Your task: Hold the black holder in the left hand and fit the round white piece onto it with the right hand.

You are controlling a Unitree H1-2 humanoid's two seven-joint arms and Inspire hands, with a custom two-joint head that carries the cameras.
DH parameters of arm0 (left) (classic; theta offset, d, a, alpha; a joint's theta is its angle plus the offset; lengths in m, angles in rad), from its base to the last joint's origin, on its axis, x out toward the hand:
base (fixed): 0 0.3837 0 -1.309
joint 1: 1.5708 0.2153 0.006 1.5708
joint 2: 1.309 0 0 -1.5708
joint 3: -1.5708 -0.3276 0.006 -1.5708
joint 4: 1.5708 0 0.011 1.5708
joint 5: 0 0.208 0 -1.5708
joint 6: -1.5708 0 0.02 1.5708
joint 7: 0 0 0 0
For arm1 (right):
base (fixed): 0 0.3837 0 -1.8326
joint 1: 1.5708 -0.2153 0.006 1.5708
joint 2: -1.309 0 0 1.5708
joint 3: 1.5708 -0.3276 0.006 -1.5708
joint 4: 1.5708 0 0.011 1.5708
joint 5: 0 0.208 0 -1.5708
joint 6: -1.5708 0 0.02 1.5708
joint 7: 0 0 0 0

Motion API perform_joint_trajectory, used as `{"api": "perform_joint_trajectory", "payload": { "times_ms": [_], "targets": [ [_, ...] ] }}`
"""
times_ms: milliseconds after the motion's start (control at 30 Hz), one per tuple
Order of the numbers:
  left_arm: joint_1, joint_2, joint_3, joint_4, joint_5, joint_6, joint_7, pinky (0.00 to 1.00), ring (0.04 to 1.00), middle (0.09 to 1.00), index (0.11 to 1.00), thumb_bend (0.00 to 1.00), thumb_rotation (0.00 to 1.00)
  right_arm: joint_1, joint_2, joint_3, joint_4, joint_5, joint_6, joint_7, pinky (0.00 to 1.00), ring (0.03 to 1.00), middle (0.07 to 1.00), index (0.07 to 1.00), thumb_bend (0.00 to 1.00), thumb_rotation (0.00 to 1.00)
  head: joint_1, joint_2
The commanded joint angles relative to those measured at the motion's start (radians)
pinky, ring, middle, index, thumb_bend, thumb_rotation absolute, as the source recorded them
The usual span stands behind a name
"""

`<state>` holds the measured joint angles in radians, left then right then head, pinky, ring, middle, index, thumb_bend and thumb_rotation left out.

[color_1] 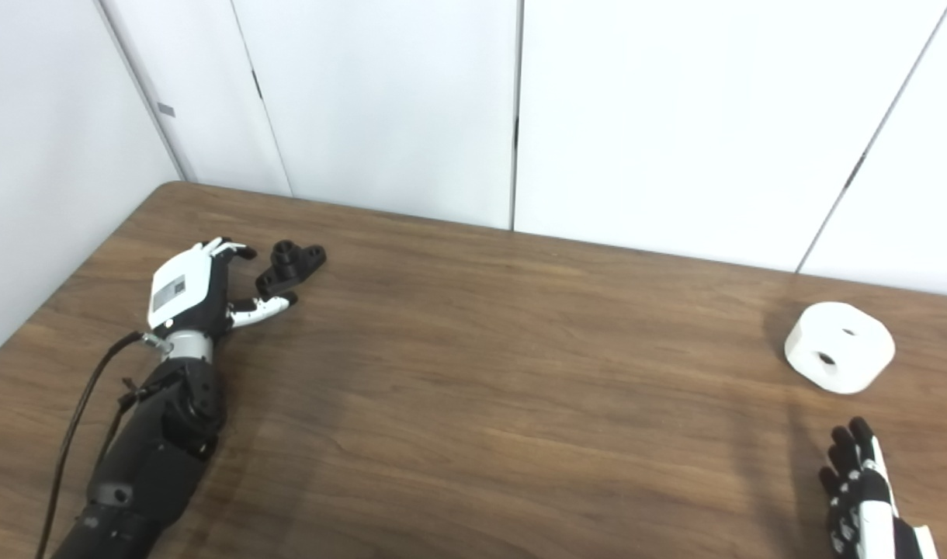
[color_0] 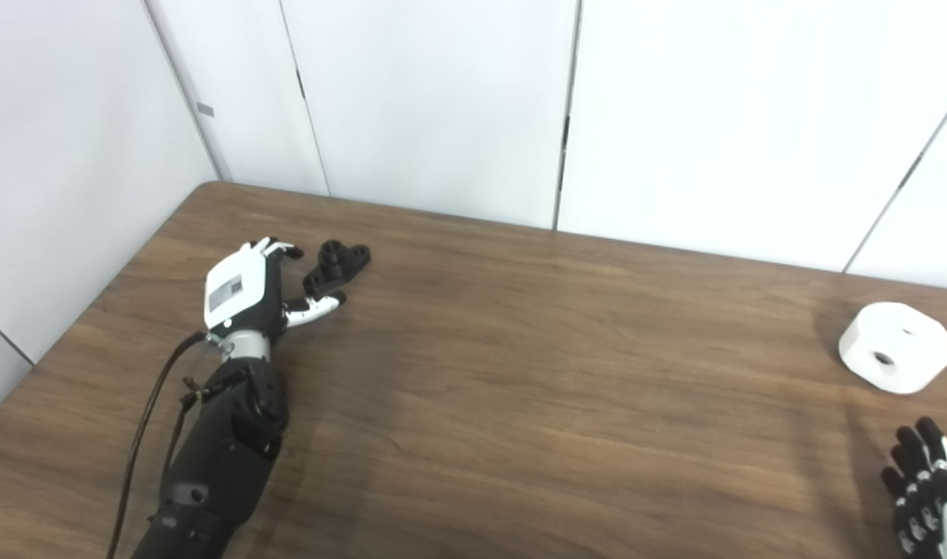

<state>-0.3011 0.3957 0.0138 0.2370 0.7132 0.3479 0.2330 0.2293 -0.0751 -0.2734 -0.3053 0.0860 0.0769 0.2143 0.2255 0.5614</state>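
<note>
The left robot hand (color_0: 244, 287) lies spread on the bench (color_0: 520, 373), holding nothing — the black holder (color_0: 335, 264) sits just beyond its fingertips, long axis slanting away to the right. The right robot hand (color_1: 858, 489), fingers apart and empty, is near the round white piece (color_1: 838, 345) — which lies just ahead of it.

No readable text from my feed; grey label on back of left hand (color_0: 237, 289) too blurred to read.
</note>
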Motion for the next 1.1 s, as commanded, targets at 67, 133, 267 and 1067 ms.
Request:
{"api": "perform_joint_trajectory", "payload": {
  "times_ms": [67,133,267,1067],
  "targets": [
    [-0.074,0.035,-0.007,0.006,0.011,0.017,0.011,0.98,0.967,0.911,0.699,0.81,0.38,0.151,-0.036,0.011,-0.048,0.006,0.006,0.008,1.00,1.000,0.982,1.000,0.51,1.00,0.000,0.001],
    [-0.082,0.037,-0.012,0.015,0.009,0.026,0.008,1.00,0.971,0.913,0.690,0.81,0.37,0.152,-0.037,0.011,-0.048,0.008,0.006,0.009,1.00,1.000,0.986,1.000,0.51,1.00,0.000,0.001],
    [-0.094,0.043,-0.021,0.033,0.009,0.033,0.008,1.00,0.975,0.912,0.670,0.82,0.38,0.153,-0.035,0.013,-0.050,0.000,0.003,0.005,1.00,1.000,0.981,1.000,0.50,1.00,0.000,0.001],
    [-0.108,0.058,-0.041,0.109,-0.003,0.017,0.048,1.00,0.975,0.908,0.618,0.83,0.32,0.152,-0.028,0.003,-0.049,0.029,0.009,0.000,1.00,1.000,0.978,1.000,0.45,1.00,-0.001,0.010]
  ]
}}
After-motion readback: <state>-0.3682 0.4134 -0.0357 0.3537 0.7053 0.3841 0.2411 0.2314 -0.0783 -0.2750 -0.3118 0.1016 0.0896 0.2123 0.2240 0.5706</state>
